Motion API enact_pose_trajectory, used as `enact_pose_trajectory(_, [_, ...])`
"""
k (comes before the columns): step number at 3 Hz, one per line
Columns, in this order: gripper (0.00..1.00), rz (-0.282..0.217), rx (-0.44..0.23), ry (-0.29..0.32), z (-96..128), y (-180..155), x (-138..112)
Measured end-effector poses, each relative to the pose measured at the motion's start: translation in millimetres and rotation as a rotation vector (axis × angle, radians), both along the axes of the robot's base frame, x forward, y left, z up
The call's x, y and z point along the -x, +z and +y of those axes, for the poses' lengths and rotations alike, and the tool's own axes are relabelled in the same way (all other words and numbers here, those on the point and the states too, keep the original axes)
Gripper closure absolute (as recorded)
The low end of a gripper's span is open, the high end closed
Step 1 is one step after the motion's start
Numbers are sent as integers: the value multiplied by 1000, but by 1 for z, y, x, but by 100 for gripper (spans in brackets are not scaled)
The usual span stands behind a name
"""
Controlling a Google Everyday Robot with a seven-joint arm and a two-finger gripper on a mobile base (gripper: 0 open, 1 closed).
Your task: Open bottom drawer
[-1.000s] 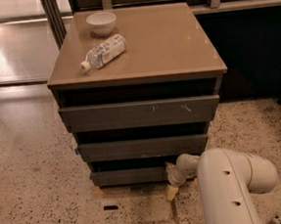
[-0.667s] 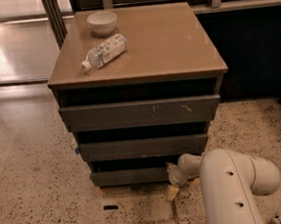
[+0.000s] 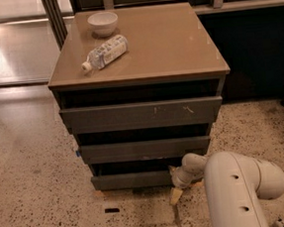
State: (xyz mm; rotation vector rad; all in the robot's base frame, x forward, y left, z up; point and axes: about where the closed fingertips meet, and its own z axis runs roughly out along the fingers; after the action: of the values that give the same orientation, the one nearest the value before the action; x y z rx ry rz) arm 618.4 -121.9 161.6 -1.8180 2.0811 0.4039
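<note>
bottom drawer (image 3: pixel 130 180): plain dark grey front, lowest of three in the cabinet (image 3: pixel 138 71), just above the speckled floor (image 3: pixel 40 194), dark gap above it; gripper (image 3: pixel 176 191): low at the drawer's right end, against its front; open; white arm (image 3: pixel 233 192) lower right; cabinet top: white bowl (image 3: pixel 103 23), plastic bottle (image 3: pixel 104 52) on its side nearby
</note>
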Motion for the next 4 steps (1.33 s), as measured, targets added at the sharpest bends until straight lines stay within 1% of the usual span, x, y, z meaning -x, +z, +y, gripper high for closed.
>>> enact_pose_trajectory(1, [0, 22, -7, 1, -1, 4, 4])
enact_pose_trajectory(2, [0, 95, -30, 9, -4, 9, 17])
enact_pose_trajectory(3, [0, 181, -43, 47, -1, 11, 42])
enact_pose_trajectory(4, [0, 181, -43, 47, -1, 11, 42])
